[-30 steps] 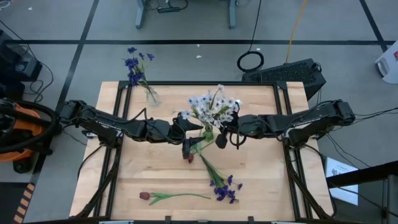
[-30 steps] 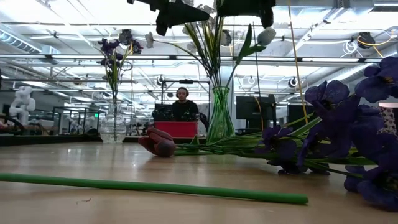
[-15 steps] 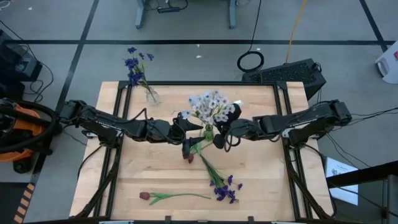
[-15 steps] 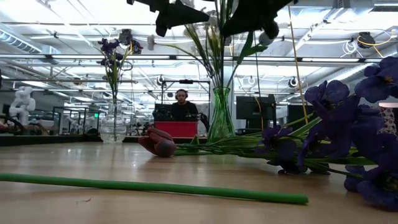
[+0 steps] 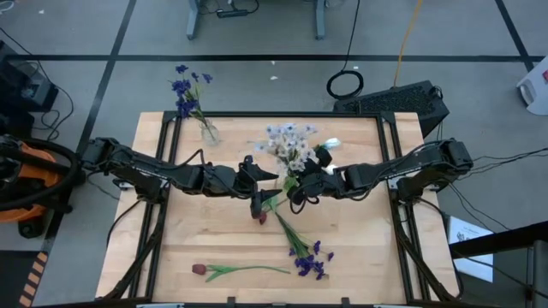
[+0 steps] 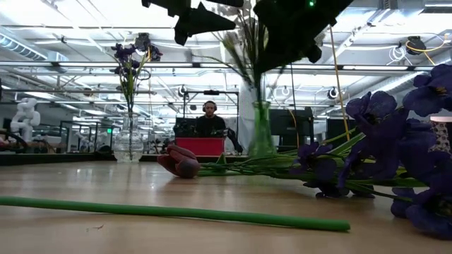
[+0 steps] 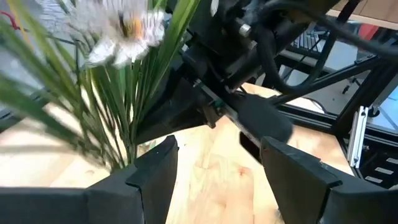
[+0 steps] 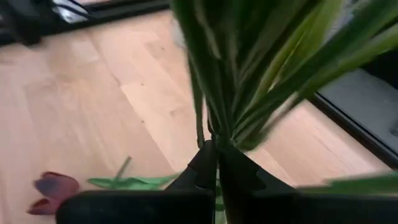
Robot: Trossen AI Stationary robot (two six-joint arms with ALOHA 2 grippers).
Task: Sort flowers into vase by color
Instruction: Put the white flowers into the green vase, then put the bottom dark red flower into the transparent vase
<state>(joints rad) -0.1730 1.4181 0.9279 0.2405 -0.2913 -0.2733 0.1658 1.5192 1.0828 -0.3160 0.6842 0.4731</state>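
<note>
A green vase (image 6: 261, 130) stands mid-table and holds a bunch of white flowers (image 5: 287, 141) on green stems. My right gripper (image 8: 216, 155) is shut on that bunch above the vase (image 5: 298, 186). My left gripper (image 7: 214, 162) is open and empty just left of the vase (image 5: 261, 177). A clear vase (image 5: 208, 131) at the far left holds purple-blue flowers (image 5: 184, 90). A dark red tulip (image 5: 259, 214), a purple cluster (image 5: 308, 259) and a second red tulip (image 5: 199, 269) lie flat on the table. My right gripper pinches several green stems and leaves (image 8: 219, 127) of the white bunch between its two fingers. The fingers come level from the table's right and lie across the stems. The stems stay in the green vase and the blooms lean toward the far left.
The right arm's gripper (image 7: 249, 106) shows close in front of my left fingers. A long green stem (image 6: 176, 212) lies across the near part of the table. Black rails (image 5: 171, 137) border the wooden top. A person sits far behind the table (image 6: 207, 120).
My right gripper has moved down, still at the bunch in the green vase. The white blooms have drawn closer together. In the low view the vase has shifted slightly to the right. The left arm has kept still.
</note>
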